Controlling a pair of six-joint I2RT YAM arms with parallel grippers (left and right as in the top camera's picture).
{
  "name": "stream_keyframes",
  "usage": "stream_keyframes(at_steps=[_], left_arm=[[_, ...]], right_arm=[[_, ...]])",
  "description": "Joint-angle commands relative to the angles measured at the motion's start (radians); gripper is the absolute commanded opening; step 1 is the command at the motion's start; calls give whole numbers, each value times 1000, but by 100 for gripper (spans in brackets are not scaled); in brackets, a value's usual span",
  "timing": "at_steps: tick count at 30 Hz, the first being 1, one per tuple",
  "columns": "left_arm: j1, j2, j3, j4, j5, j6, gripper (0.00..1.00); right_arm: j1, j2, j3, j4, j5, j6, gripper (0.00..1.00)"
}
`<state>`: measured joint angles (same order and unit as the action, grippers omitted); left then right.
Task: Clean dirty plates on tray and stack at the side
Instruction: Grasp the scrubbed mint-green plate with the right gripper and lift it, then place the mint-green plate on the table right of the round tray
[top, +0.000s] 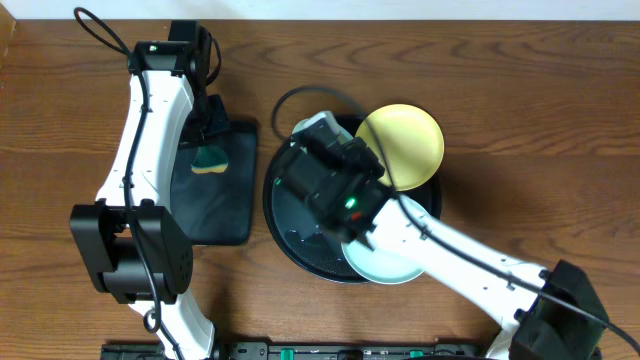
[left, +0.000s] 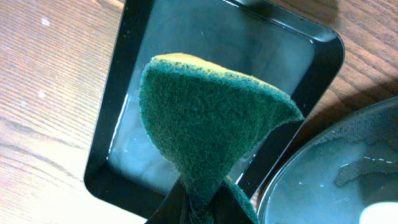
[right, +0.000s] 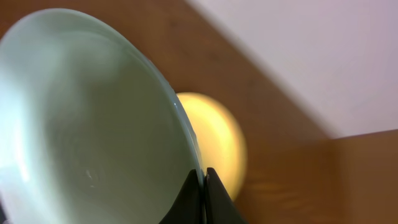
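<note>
My left jaws are pinching the sponge (left: 211, 137) above the small tray (left: 217, 43), while my right jaws are clamping a mint plate (right: 81, 118) by its rim over the round tray (top: 290, 235), left of the yellow plate (top: 400, 145).

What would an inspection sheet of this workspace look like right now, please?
Surface: brown wooden table, no spills seen on the wood.
Job's things: round black tray, wet-looking; yellow plate lying over its far rim; mint plate held tilted; third plate, also mint, partly seen in the round tray.
Clutter: rectangular black tray beside the round one, wet inside.
Grippers: left gripper fingers shut on a green sponge above the rectangular tray; right gripper fingers pinch the mint plate's rim.
Cables: black cables loop over the left arm and near the right gripper.
Surroundings: pale wall beyond the table; nothing else seen.
</note>
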<state>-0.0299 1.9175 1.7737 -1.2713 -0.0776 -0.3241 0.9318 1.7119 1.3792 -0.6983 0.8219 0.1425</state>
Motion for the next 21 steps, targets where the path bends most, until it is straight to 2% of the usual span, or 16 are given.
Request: stream_keyframes(at_steps=[1, 10, 16, 21], left_arm=[[2, -16, 24, -1, -10, 16, 7], [2, -16, 24, -10, -10, 16, 7], [2, -16, 24, -11, -10, 16, 8], [2, -16, 24, -11, -10, 16, 7]], right_arm=[[-86, -47, 16, 4, -401, 115, 1], [-411, -194, 16, -34, -883, 116, 1], [-686, -293, 16, -177, -898, 129, 1], [-912, -297, 10, -278, -871, 87, 1]])
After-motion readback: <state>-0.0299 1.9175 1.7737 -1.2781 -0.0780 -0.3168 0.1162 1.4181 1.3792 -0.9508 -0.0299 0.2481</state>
